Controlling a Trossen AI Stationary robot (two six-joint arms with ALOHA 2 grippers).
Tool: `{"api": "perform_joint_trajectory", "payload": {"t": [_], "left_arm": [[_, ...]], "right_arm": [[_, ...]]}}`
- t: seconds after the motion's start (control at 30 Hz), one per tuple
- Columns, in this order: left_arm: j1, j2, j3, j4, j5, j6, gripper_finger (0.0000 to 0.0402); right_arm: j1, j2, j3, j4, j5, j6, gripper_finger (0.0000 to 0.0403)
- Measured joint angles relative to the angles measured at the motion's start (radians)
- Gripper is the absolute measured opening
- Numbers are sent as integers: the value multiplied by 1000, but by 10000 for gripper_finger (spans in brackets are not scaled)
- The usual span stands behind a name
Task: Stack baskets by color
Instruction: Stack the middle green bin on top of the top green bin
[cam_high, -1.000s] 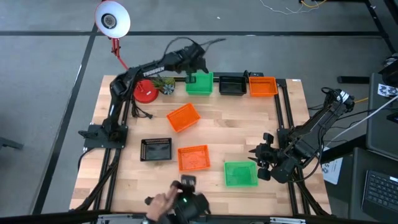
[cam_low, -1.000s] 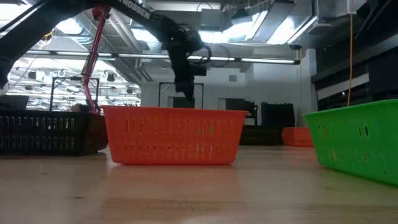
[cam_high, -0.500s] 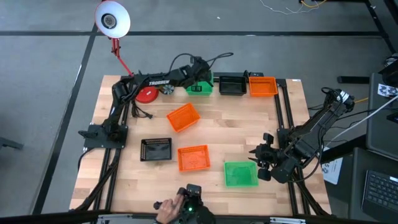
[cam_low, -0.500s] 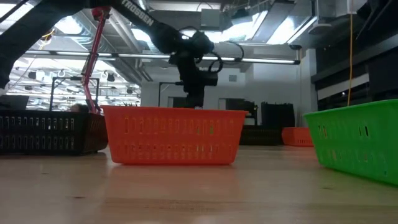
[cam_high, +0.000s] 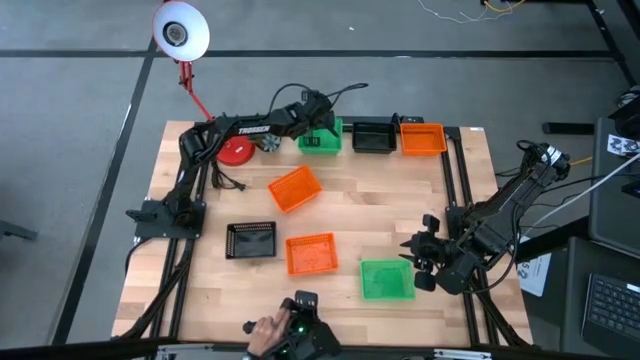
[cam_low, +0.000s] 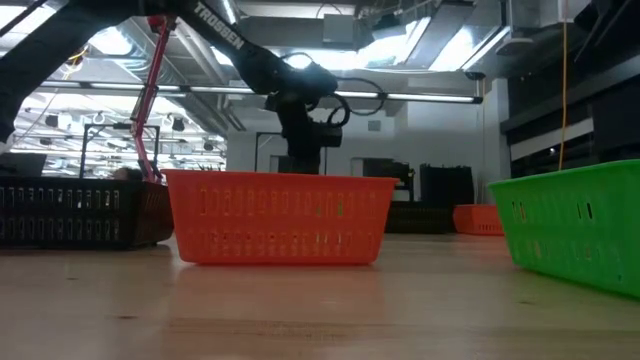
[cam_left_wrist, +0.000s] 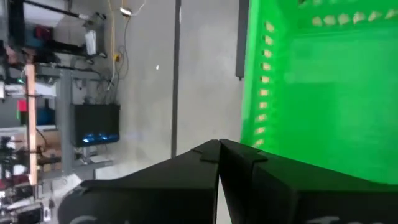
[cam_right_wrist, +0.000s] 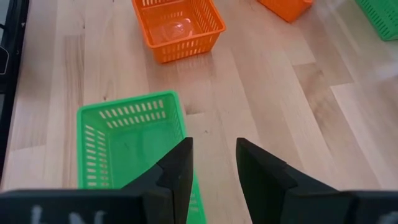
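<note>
Table (cam_high: 400, 190): seven baskets spread out. Far row: green basket (cam_high: 322, 138), black basket (cam_high: 373, 136), orange basket (cam_high: 422, 138). Mid: tilted orange basket (cam_high: 294, 188), second black basket (cam_high: 251, 240), third orange basket (cam_high: 311, 254). Near right: second green basket (cam_high: 386, 279).

Left gripper (cam_high: 316, 112) over far green basket's rim, fingers pressed together, apparently pinching rim wall; grasp not clearly visible.

Right gripper (cam_right_wrist: 210, 163) waits beside near green basket, fingers parted, holding nothing.

Step judged: lift far green basket. Advice: lift level, clear neighbouring black basket, align before nesting.

Writing: "TROSSEN" on left arm (cam_high: 255, 128).
</note>
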Motion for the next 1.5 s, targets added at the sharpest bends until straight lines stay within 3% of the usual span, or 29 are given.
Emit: {"api": "perform_joint_trajectory", "payload": {"t": [0.17,0.3,0.43,0.53,0.63,0.73,0.8,0.9,1.03,1.17,1.5], "left_arm": [[10,27,-2,16,2,-16,0],[-4,26,10,53,-55,-9,0],[-42,-1,62,-33,-76,-16,0],[-92,-43,98,-186,-65,-80,0],[-140,-101,115,-377,96,-197,0],[-157,-132,119,-472,499,-289,0],[-158,-122,117,-512,620,-314,0],[-146,-73,117,-492,582,-323,0],[-98,8,116,-494,671,-331,0],[-56,69,115,-453,652,-327,0],[5,85,115,-388,641,-304,0]], "right_arm": [[0,0,0,6,0,0,122],[0,0,0,6,0,0,122],[0,0,0,6,1,-3,122],[0,0,0,6,1,-3,122],[0,0,0,6,-2,-4,122],[0,0,0,6,-22,-5,122],[0,0,0,6,-34,-6,122],[0,0,0,6,-34,-6,122],[0,0,0,11,-35,1,122],[0,0,0,25,-36,-5,122],[0,0,0,32,-35,-7,122]]}}
